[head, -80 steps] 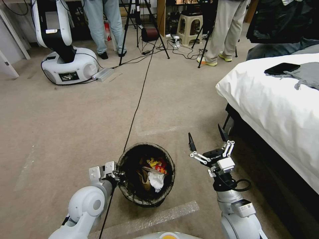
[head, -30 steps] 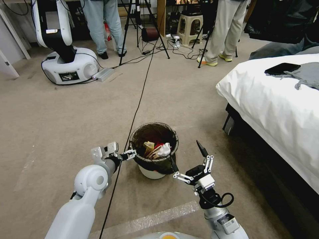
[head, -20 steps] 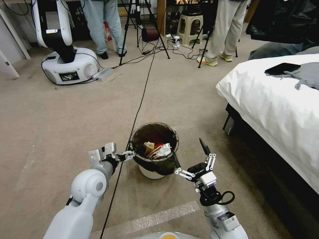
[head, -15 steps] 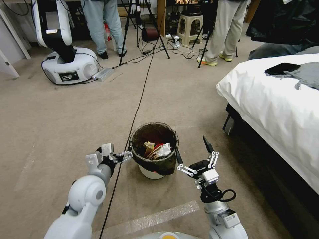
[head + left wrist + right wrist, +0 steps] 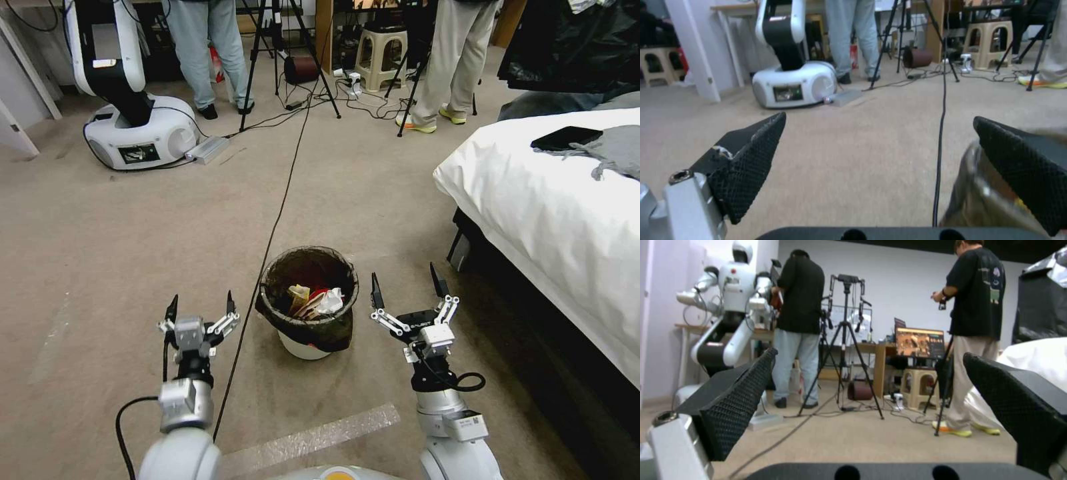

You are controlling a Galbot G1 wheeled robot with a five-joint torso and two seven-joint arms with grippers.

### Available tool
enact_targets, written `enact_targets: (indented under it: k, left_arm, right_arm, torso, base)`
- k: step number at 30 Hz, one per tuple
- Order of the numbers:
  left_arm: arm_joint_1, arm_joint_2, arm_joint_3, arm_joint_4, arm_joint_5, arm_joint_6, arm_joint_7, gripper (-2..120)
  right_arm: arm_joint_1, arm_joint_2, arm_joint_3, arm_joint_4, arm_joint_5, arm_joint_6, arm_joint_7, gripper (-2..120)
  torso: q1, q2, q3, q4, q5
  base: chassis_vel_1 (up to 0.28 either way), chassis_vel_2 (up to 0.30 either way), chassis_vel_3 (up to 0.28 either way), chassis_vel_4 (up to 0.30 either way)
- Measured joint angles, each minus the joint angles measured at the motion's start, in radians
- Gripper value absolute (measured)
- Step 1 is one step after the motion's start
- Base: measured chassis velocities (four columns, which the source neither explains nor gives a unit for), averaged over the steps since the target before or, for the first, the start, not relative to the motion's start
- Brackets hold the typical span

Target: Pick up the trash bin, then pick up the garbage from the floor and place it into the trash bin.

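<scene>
Both hands are released and empty: my left hand [image 5: 199, 308] hovers with the trash bin [image 5: 308, 301] just off its inner side, my right hand [image 5: 407, 288] flanks the bin's other side. It stands on the floor [image 5: 133, 233] between them, garbage [image 5: 315, 301] inside (paper and wrappers, as far as I can tell). I'd re-grip the lined rim squarely, avoiding the black cable [image 5: 267, 243] alongside.

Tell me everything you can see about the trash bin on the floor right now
The trash bin is small, round and white, apparently plastic, with a dark bag liner folded over its rim. It stands upright on the beige carpet, between the open left gripper and open right gripper; neither touches it. Inside lie garbage pieces: yellow, red and white scraps. A black cable runs past its left side.
</scene>
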Motion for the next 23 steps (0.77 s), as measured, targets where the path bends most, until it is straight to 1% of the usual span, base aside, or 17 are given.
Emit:
enact_targets:
  k: [1,3,6,23]
  left_arm:
    - [0.000,0.000,0.000,0.000,0.000,0.000,0.000,100]
    - [0.011,-0.002,-0.001,0.034,0.018,-0.055,-0.016,100]
    - [0.013,-0.002,-0.003,0.045,0.025,-0.069,-0.020,100]
    - [0.009,0.000,-0.003,0.048,0.020,-0.061,-0.022,100]
  right_arm:
    - [0.000,0.000,0.000,0.000,0.000,0.000,0.000,100]
    - [-0.003,0.000,0.013,-0.011,0.000,0.001,0.000,100]
    - [-0.006,0.000,0.022,-0.015,0.000,0.003,0.000,100]
    - [-0.007,-0.001,0.025,-0.017,0.001,0.006,-0.002,100]
  torso:
    - [0.000,0.000,0.000,0.0000,0.0000]
    - [0.000,0.000,0.000,0.0000,0.0003]
    - [0.000,0.000,0.000,0.0000,0.0001]
    - [0.000,0.000,0.000,0.0000,0.0002]
  base:
    - [0.000,0.000,0.000,0.000]
    - [0.000,0.000,0.000,0.000]
    - [0.000,0.000,0.000,0.000]
    - [0.000,0.000,0.000,0.000]
